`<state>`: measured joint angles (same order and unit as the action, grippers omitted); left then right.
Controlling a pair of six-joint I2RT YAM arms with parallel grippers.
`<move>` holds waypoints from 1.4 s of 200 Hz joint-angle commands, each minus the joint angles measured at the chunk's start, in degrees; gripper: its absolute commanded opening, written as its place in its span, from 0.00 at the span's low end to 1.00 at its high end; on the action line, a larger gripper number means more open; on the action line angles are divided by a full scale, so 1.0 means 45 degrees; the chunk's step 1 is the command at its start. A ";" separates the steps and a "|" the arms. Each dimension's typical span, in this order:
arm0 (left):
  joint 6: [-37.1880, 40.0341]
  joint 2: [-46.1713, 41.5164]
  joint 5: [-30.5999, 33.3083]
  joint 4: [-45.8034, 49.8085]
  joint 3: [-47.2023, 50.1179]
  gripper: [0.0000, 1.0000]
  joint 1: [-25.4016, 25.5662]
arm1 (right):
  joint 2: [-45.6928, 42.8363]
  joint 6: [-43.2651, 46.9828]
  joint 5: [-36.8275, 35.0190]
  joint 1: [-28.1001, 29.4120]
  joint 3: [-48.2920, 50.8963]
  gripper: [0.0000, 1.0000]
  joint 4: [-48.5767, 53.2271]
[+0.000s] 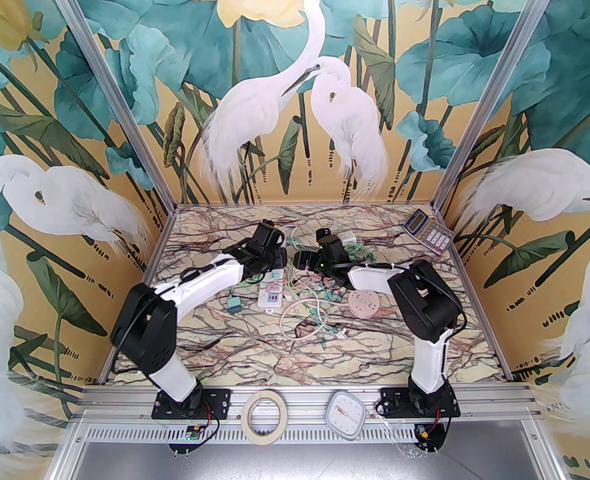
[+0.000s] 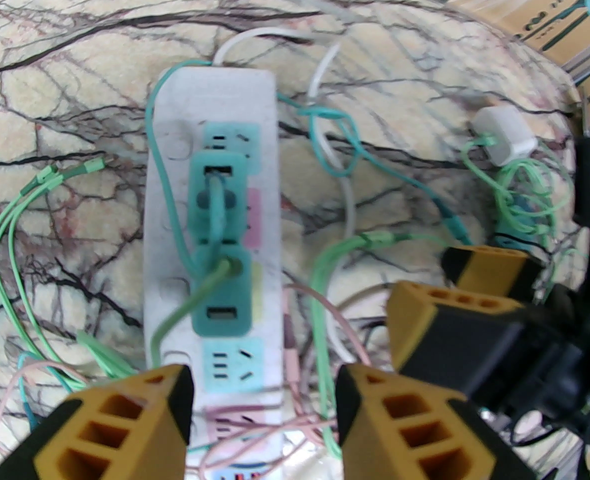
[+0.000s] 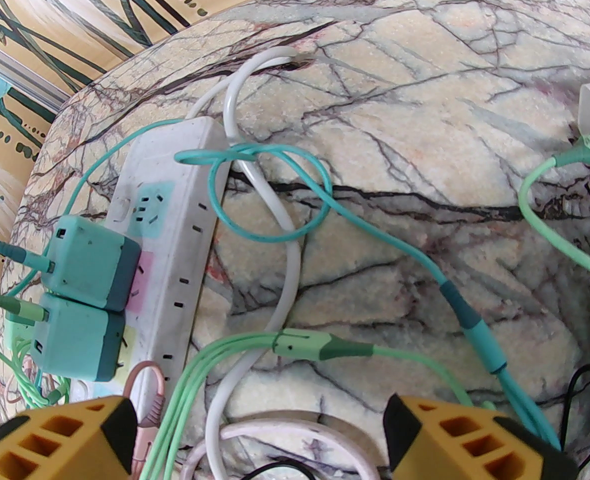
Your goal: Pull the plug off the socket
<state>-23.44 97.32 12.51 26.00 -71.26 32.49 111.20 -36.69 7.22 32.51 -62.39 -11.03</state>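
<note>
The socket is a white power strip [image 2: 210,98] lying on the marble table, also visible in the top view [image 1: 270,295] and the right wrist view [image 3: 175,248]. Two teal plugs sit side by side in it: one with a teal cable farther along the strip [image 2: 218,193] [image 3: 92,263], one with a green cable nearer [image 2: 222,288] [image 3: 75,338]. My left gripper [image 2: 265,418] hovers over the strip's near end, jaws apart, touching neither plug. My right gripper [image 3: 260,433] stands wide open just right of the strip, over loose cables; its yellow fingers [image 2: 440,313] hold nothing.
Tangled green, pink and white cables [image 1: 315,313] lie around the strip. A white charger cube [image 2: 505,135] sits to the right. A loose teal adapter [image 1: 233,304], a round pink disc [image 1: 364,303] and a calculator [image 1: 427,230] are on the table.
</note>
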 commanded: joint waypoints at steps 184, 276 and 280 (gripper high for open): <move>0.0152 0.3779 0.0974 0.1577 -0.2847 0.17 -0.0337 | -0.0328 -0.0265 -0.0164 -0.0066 0.0077 0.99 -0.0074; 0.0317 0.3067 0.0024 0.1086 -0.2105 0.13 -0.0102 | 0.2318 -0.0793 0.2481 -0.0214 -0.2846 0.60 0.1078; 0.0323 0.3065 0.0003 0.1080 -0.2091 0.13 -0.0075 | 0.2490 -0.0855 0.2616 -0.0229 -0.3068 0.59 0.1192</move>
<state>-22.44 112.66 15.97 31.33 -82.43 31.20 117.62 -38.63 13.56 32.05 -71.53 -8.71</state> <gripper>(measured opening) 0.287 0.616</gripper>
